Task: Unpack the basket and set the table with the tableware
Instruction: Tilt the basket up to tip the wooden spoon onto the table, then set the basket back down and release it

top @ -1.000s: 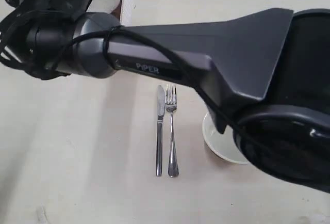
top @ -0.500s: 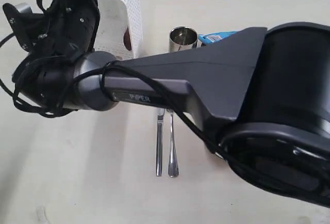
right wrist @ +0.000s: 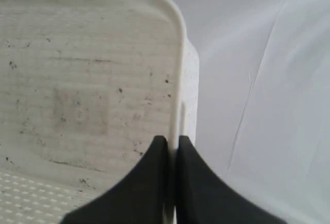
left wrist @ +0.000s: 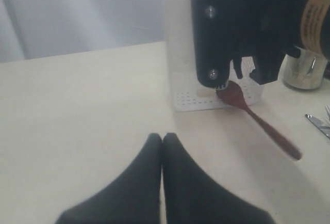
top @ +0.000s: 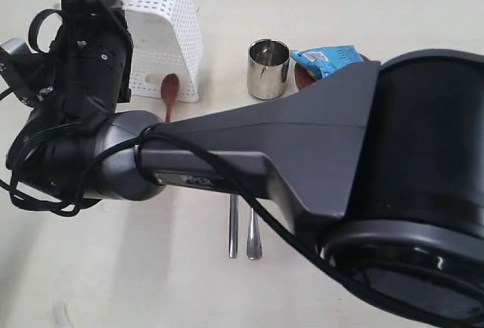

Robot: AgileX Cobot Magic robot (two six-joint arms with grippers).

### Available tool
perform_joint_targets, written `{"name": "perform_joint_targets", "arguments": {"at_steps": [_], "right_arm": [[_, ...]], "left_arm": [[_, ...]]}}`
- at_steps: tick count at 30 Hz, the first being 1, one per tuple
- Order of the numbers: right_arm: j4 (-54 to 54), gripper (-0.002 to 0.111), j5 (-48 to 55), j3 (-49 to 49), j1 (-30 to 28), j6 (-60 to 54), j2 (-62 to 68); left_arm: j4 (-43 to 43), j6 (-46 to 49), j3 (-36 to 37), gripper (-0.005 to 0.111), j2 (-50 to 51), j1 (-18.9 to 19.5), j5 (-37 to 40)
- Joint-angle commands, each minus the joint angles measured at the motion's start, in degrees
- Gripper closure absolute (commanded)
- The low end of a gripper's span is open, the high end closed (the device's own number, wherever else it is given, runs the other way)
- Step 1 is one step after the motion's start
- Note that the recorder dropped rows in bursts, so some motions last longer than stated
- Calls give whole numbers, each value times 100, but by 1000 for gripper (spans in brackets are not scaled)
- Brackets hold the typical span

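On a pale cream table (top: 423,18) before a grey backdrop (left wrist: 77,12): basket (top: 162,10) at far left, rim pinched in the right gripper (right wrist: 172,146); cup (top: 268,67) and packet (top: 329,57) to its right, spoon (top: 169,90) just beside it. Nothing in the closed left gripper (left wrist: 162,141). Against a second ago: cup, packet and spoon now at least partly clear of the arm (top: 302,139), bowl now hidden behind it.

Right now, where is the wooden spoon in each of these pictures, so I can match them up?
Exterior view: the spoon lies beside the basket's lower right corner, left of the cup.
Left wrist view: the spoon lies in front of the basket, bowl end nearest it.
Right wrist view: not in it; only the basket, its rim in the pincer.
Shared landmark: the white basket.
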Motion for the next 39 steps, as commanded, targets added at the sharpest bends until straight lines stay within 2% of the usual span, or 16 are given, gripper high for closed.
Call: {"name": "perform_joint_targets", "arguments": {"at_steps": [1,4,11,15,19,20,22,25,27,29,32,39], "right_arm": [[158,109,-174,53,-26,115,-16],[158,109,-343,25,-143,192,-43],[1454,109,-583,-555,-545,192,-315],[2572,109,-689,-1247,-988,208,-475],[3040,109,-604,-1904,-1513,989,-475],[3464,109,-680,-2022,-1607,1020,-475],[4995,109,-1040,-2229,-1878,753,-475],[7930,109,-1485,-2285,-2476,31,-475],[9074,109,-1522,-2285,-2808,-209,-463],[9632,109,-1662,-2285,-2969,-209,-463],[10081,109,-1948,-2285,-3088,-209,-463],[10153,108,-1876,-2274,-3150,189,-159]], "left_arm": [[4,0,10,107,-20,-36,5],[4,0,10,107,-20,-36,5],[4,0,10,107,-20,-36,5],[4,0,10,107,-20,-36,5],[4,0,10,107,-20,-36,5],[4,0,10,107,-20,-36,5],[4,0,10,107,-20,-36,5],[4,0,10,107,-20,-36,5],[4,0,10,107,-20,-36,5],[4,0,10,107,-20,-36,5],[4,0,10,107,-20,-36,5],[4,0,10,107,-20,-36,5]]}}
